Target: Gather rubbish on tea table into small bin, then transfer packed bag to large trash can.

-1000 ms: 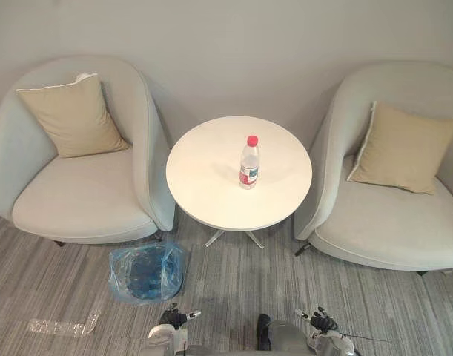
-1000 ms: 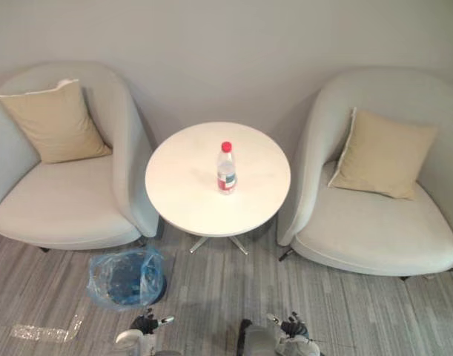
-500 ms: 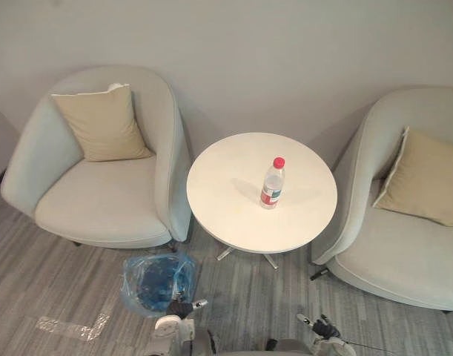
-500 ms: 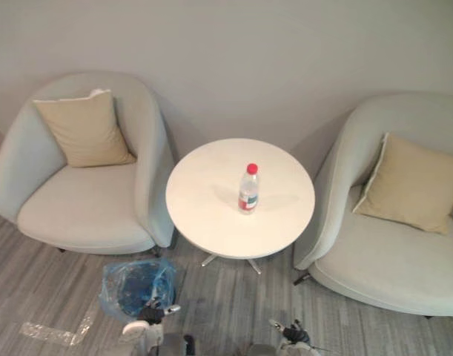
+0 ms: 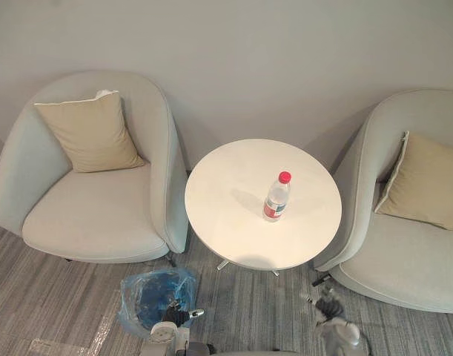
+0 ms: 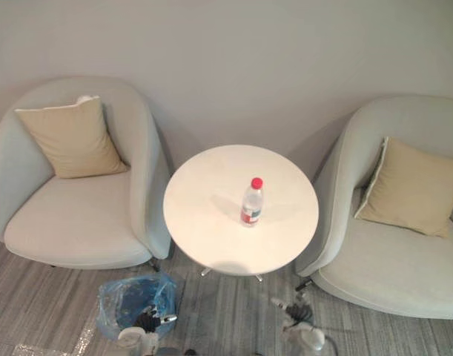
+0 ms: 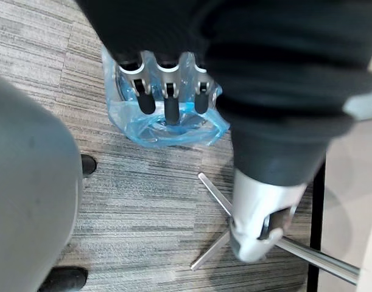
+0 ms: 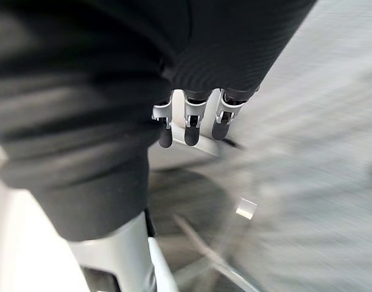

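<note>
Bottle (image 5: 276, 197) stands upright on the round white table (image 5: 226, 200), a little right of its middle, the one piece of rubbish there. It is clear plastic with a red cap and red label. It looks light and thin-walled, likely to give under a hard squeeze and smooth enough to slip. The labelled middle seems the best place to take hold, fingers on one side and thumb on the other. The small bin (image 5: 130, 297), lined with a blue bag (image 7: 173, 131), sits on the floor near the table's foot, just beside the left chair (image 5: 93, 215). Its inside is dark, and whether anything lies in it cannot be told. The left hand (image 7: 167, 100) hangs close by the bin, fingers straight and thumb apart, holding nothing. The right hand (image 8: 190, 121), low near the right chair (image 5: 404, 267), is likewise spread and empty.
</note>
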